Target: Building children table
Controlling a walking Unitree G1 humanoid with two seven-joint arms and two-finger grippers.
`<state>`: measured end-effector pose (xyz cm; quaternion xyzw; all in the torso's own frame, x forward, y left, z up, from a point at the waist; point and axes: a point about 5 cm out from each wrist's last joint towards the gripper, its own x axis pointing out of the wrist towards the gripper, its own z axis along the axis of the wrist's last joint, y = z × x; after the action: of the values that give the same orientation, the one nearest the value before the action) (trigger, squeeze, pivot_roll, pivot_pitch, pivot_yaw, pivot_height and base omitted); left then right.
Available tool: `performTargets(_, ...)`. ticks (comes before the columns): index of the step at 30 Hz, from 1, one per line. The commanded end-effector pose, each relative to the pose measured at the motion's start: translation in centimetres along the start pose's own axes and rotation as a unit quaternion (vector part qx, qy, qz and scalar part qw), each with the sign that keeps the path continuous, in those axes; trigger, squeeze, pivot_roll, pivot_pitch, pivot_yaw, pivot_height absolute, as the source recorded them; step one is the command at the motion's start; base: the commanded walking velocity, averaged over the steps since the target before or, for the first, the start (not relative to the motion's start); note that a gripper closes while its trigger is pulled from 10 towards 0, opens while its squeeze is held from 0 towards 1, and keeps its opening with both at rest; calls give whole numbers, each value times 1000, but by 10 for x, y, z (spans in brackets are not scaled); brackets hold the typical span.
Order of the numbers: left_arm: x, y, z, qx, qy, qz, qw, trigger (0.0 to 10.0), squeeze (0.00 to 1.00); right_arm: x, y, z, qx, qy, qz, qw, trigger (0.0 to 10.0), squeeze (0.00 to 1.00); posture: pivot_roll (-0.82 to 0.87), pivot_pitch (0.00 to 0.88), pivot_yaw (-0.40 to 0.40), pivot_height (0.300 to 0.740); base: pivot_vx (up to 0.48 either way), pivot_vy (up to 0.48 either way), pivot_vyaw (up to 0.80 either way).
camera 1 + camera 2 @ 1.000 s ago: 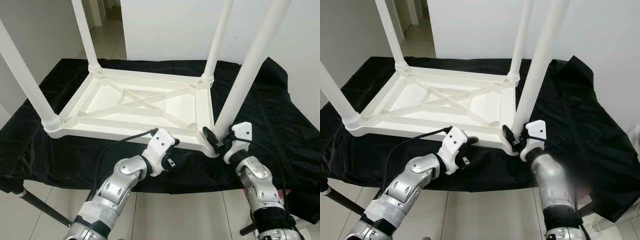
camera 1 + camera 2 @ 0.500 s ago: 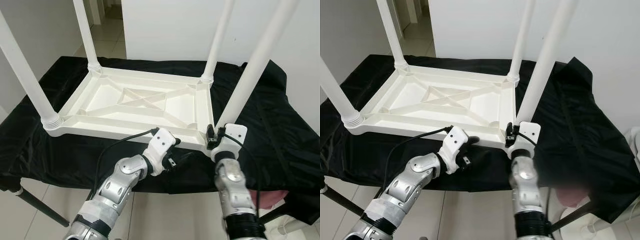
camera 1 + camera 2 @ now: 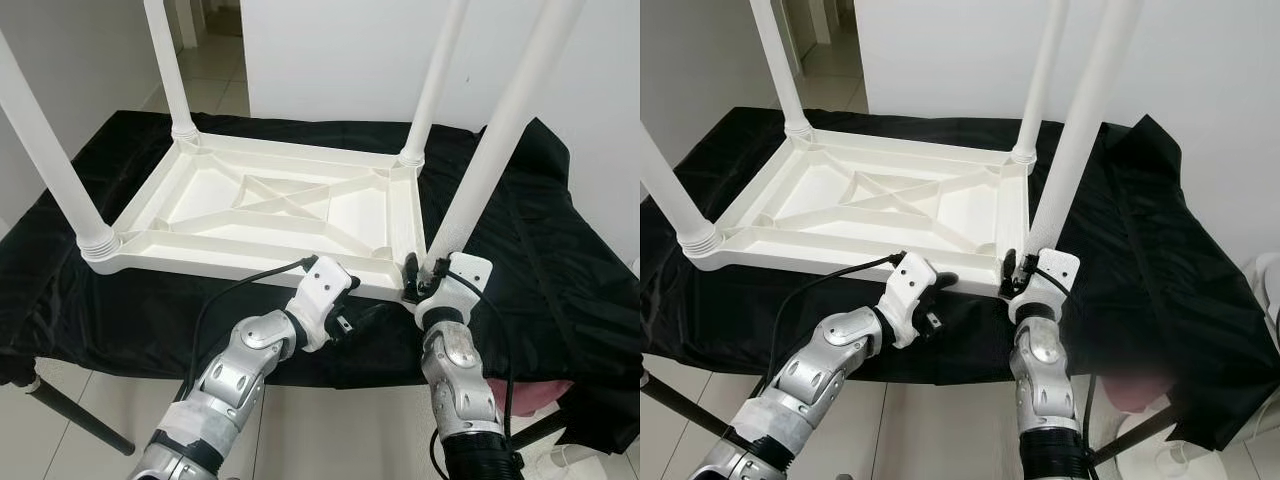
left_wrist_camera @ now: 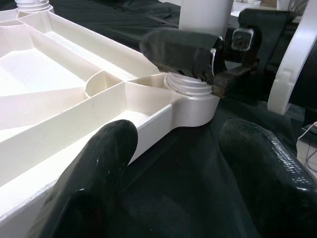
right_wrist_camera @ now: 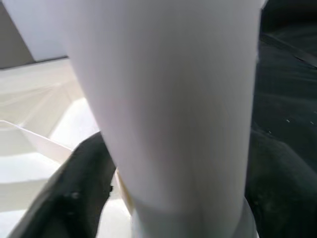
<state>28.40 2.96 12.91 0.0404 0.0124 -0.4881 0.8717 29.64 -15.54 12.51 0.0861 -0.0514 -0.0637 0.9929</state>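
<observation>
Table leg (image 3: 495, 150) stands between right gripper (image 3: 420, 280) jaws.

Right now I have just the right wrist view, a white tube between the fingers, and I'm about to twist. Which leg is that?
Observer: The near-right leg of the upturned tabletop. The right gripper clasps it just above its ribbed collar.
Operator: Where's the left gripper?
Observer: The left gripper hovers open over the black cloth by the tabletop's near rim, just left of that corner, apart from the leg.
Operator: Are the other legs in?
Observer: Yes. The near-left leg, far-left leg and far-right leg stand upright at their corners.
</observation>
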Motion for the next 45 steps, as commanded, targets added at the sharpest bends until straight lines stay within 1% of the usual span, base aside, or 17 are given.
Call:
performTargets(1,-1,-4,-1,3,3,-22,1000,10000,0,-3,-5,1,-1,-8,8,1000,10000,1000,-25,0,-28,740,0,0,0)
performTargets(2,-1,-4,-1,3,3,-22,1000,10000,0,-3,-6,2,-4,-8,10,1000,10000,1000,-25,0,-28,740,0,0,0)
performTargets(3,-1,-4,-1,3,3,-22,1000,10000,0,-4,-8,1,-9,-8,18,1000,10000,0,-25,0,-27,740,0,0,0)
performTargets(17,-4,-4,-1,6,4,-25,1000,10000,0,-1,-27,14,-38,-31,153,987,10000,0,-28,0,-19,740,0,0,0)
performTargets(20,-4,-4,0,7,3,-28,1000,10000,0,1,-29,15,-53,-15,217,975,10000,0,-27,0,-15,740,0,0,0)
performTargets(23,-5,-5,0,7,3,-29,1000,10000,0,1,-30,14,-56,-11,232,971,10000,0,-27,0,-15,740,0,0,0)
performTargets(25,-6,-6,-1,7,5,-30,1000,10000,0,2,-33,14,-79,-2,270,960,10000,0,-19,0,-17,740,0,0,0)
performTargets(26,-6,-6,-1,7,5,-30,1000,10000,0,2,-33,14,-79,-2,270,960,10000,0,-19,0,-17,740,0,0,0)
performTargets(27,-6,-7,-1,5,6,-32,999,10000,0,6,-36,13,-105,10,294,950,10000,0,-14,0,-19,740,0,0,0)
performTargets(29,-6,-8,-1,4,6,-33,999,10000,0,7,-37,12,-110,15,297,948,10000,0,-14,0,-19,740,0,0,0)
performTargets(30,-6,-8,-2,9,9,-36,999,10000,0,9,-37,12,-111,17,302,947,9569,0,-8,0,-25,740,0,0,0)
performTargets(31,-7,-9,-3,13,12,-38,999,10000,0,10,-37,12,-110,18,306,946,4510,0,-8,0,-25,740,0,0,0)
performTargets(33,-7,-10,-5,20,19,-41,999,10000,0,11,-37,12,-113,20,314,942,4510,0,-7,0,-28,740,0,0,0)
performTargets(34,-7,-11,-7,25,24,-44,998,10000,0,13,-37,12,-119,23,319,940,2980,0,-5,0,-29,740,0,0,0)
performTargets(35,-7,-11,-7,25,24,-44,998,10000,0,13,-37,12,-119,23,319,940,2980,0,-5,0,-29,740,0,0,0)
performTargets(36,-7,-12,-8,26,26,-47,998,10000,0,14,-37,11,-122,30,326,937,0,0,-3,0,-30,740,0,0,0)
performTargets(45,-7,-12,-6,26,25,-44,998,10000,0,18,-42,4,-126,47,322,937,0,0,7,0,-34,740,0,0,0)
